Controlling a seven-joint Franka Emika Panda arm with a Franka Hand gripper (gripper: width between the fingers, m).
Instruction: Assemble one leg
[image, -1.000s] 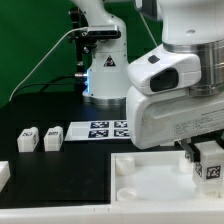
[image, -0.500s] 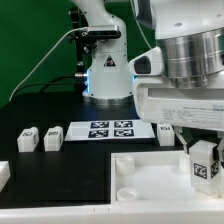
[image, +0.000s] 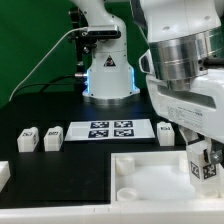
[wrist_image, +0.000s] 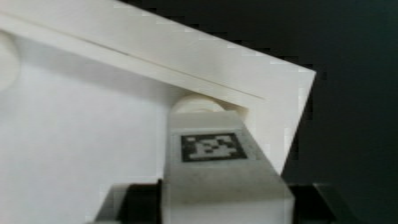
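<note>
White leg (image: 205, 170) in pincer (image: 203, 156); tray (image: 160, 166) beneath

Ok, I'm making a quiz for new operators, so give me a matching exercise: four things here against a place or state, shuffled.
Things:
1 gripper
2 marker board
3 tray
4 leg pair

Places or states:
A lying flat, tags up
B shut on a leg
C at the exterior view's left of the marker board
D frontmost, with round corner sockets

Pairs: 1-B, 2-A, 3-D, 4-C
</note>
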